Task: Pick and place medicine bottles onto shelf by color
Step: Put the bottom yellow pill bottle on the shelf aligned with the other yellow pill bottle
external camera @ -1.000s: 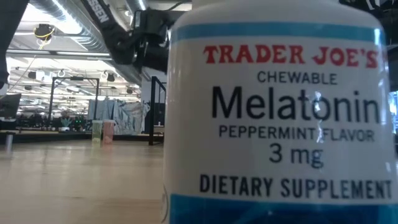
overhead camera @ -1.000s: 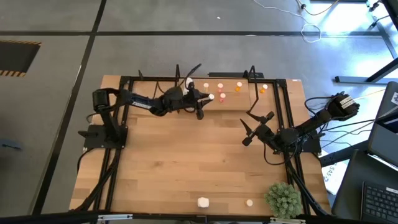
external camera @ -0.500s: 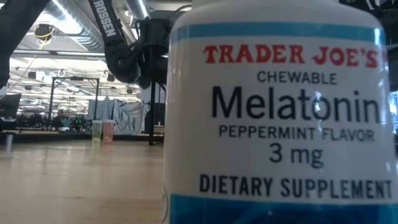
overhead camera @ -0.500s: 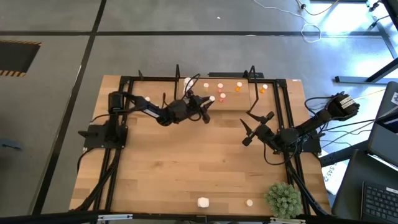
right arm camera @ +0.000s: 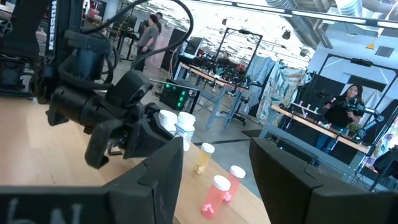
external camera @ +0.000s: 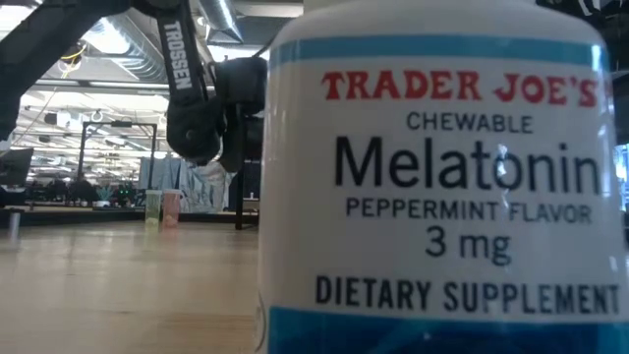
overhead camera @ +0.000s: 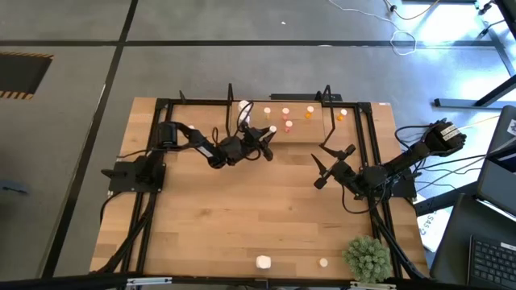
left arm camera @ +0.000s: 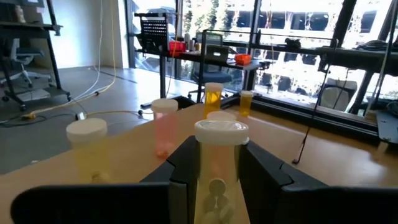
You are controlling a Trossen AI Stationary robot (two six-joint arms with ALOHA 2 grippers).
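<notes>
I see the shelf (overhead camera: 294, 121) just ahead of my left gripper (left arm camera: 217, 180). Its jaws are closed partway around a clear white-capped bottle (left arm camera: 219, 163), held upright between them by its body. It looks light, rigid and slick, so mid-body suits. My right gripper (right arm camera: 214, 168) waits nearby, jaws apart and empty.

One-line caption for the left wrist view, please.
Left gripper fingers clamp a clear white-capped bottle, facing more bottles standing ahead on the wooden surface.
</notes>
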